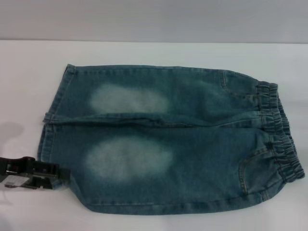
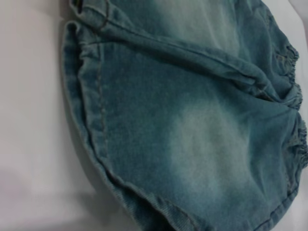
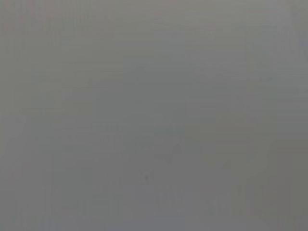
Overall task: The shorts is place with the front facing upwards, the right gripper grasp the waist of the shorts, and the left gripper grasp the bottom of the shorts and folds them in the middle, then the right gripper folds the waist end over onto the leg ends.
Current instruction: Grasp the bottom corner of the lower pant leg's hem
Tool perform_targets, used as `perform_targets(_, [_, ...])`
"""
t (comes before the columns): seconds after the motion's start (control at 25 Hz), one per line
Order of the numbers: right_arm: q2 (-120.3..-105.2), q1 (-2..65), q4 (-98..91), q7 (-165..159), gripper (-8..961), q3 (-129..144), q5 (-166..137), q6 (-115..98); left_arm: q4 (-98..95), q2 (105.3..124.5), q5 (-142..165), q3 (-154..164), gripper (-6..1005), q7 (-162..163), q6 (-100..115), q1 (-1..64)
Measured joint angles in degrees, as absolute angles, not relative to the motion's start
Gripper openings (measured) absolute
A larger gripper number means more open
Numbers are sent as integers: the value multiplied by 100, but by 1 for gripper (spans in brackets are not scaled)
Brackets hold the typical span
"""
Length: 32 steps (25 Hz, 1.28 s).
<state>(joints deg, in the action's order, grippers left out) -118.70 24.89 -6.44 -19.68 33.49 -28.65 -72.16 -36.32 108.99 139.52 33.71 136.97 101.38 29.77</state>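
Note:
Blue denim shorts (image 1: 168, 139) lie flat on the white table with the front up. The crinkled elastic waist (image 1: 279, 130) is at the right. The two straight leg ends (image 1: 53, 110) are at the left. My left gripper (image 1: 56, 176), black and forked, sits low on the table at the near left, its tips at the edge of the near leg's hem (image 1: 44, 144). In the left wrist view that hem (image 2: 84, 110) runs close by, with the faded denim (image 2: 202, 144) beyond it and the waist (image 2: 299, 149) at the far side. My right gripper is out of view.
The white table (image 1: 29, 72) extends around the shorts on all sides, with a grey wall (image 1: 154, 19) behind its far edge. The right wrist view holds only a plain grey surface (image 3: 154, 115).

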Motion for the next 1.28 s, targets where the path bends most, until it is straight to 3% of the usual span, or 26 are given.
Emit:
perform_targets(0.64, [-11868,2348,-605,-1968,558,3306,-2832,-7239,-3630,10898,13992,3369,730,13767,10043,2930])
perform_targets(0.76, [-11866,2339,-606,-1968,558,3305,-2823,-7238,-3630,10895,13992,3400,577,13760,10043,2928])
perform_targets(1.04, [-11859,2326,-606,-1968,558,3304,-2820,-7221,-3630,10899,13992,3432,536,13717,10024,2916])
perform_targets(1.28, [-11855,2320,-607,-1968,558,3294,-2820,-7226,-3630,10883,13993,3462,356,13685,10056,2903])
